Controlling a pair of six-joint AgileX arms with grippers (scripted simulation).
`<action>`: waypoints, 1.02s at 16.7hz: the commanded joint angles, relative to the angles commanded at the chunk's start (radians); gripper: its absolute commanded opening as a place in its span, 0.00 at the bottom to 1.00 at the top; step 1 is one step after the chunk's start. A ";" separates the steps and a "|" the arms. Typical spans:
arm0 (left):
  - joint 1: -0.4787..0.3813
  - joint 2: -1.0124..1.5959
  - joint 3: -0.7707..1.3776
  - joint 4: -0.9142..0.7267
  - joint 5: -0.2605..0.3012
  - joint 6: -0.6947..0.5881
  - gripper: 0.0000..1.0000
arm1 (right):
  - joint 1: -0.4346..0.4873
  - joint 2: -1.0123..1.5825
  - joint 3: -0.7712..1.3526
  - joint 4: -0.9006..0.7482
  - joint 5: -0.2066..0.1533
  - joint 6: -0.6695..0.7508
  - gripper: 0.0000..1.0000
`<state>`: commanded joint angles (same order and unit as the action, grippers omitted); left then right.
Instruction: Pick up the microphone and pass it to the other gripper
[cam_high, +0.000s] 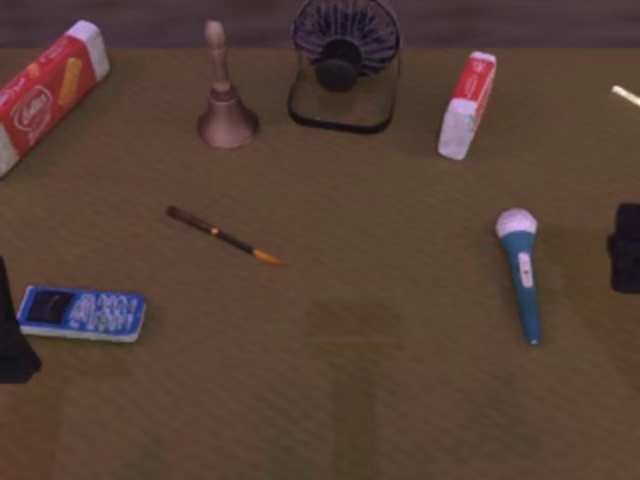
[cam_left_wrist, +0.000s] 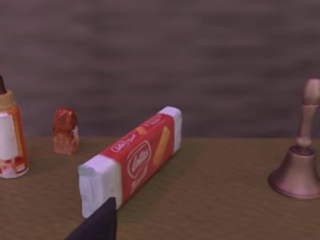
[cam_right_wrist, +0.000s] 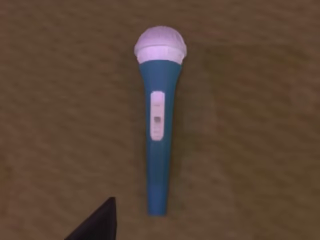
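Bottle (cam_left_wrist: 10, 135) only in left wrist view

Non-task objects lying on the brown table.
A red biscuit pack (cam_high: 45, 92), a bell (cam_high: 225, 100) and a small black fan (cam_high: 344, 60) are standing along the far edge; a red-and-white box (cam_high: 468, 104) is lying right of the fan, a phone (cam_high: 82, 313) is resting at the left, and a brush (cam_high: 222, 236) is lying diagonally nearby.
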<state>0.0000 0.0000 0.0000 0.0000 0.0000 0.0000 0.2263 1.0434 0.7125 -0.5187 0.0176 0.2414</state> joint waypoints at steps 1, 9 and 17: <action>0.000 0.000 0.000 0.000 0.000 0.000 1.00 | 0.019 0.091 0.062 -0.043 0.003 0.020 1.00; 0.000 0.000 0.000 0.000 0.000 0.000 1.00 | 0.139 0.685 0.460 -0.317 0.020 0.149 1.00; 0.000 0.000 0.000 0.000 0.000 0.000 1.00 | 0.162 0.801 0.538 -0.371 0.023 0.175 1.00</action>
<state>0.0000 0.0000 0.0000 0.0000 0.0000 0.0000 0.3887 1.8441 1.2503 -0.8894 0.0407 0.4160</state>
